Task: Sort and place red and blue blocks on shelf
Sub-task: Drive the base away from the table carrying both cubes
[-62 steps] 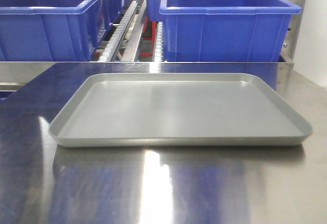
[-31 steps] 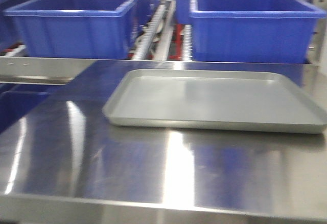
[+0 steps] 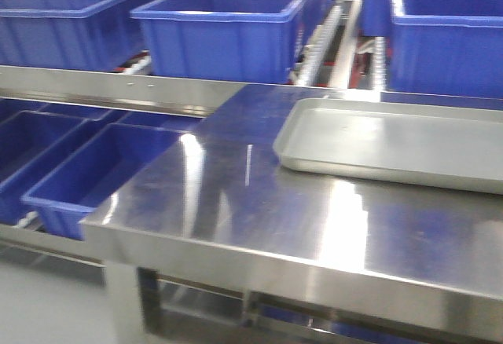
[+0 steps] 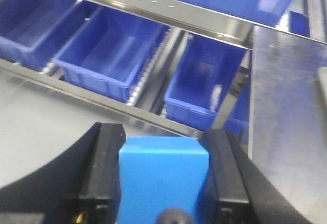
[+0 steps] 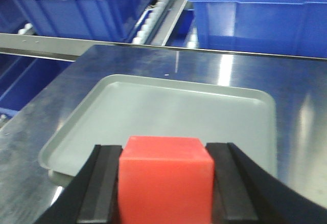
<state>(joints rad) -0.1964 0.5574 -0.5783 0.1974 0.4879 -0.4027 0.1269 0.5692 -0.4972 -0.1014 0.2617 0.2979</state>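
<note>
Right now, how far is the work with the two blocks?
Done: both blocks are picked up, and the tray looks bare. In hand: the left gripper is shut on the blue block; the right gripper is shut on the red block. Left: neither is on the shelf yet.

No readable text, labels, brands or numbers on anything in view.

tray (image 3: 393, 144) shifted right, lower tubs (image 3: 102, 171) appeared

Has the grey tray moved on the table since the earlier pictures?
No. The tray slid right in frame together with the table and tubs; the camera shifted instead.
</note>
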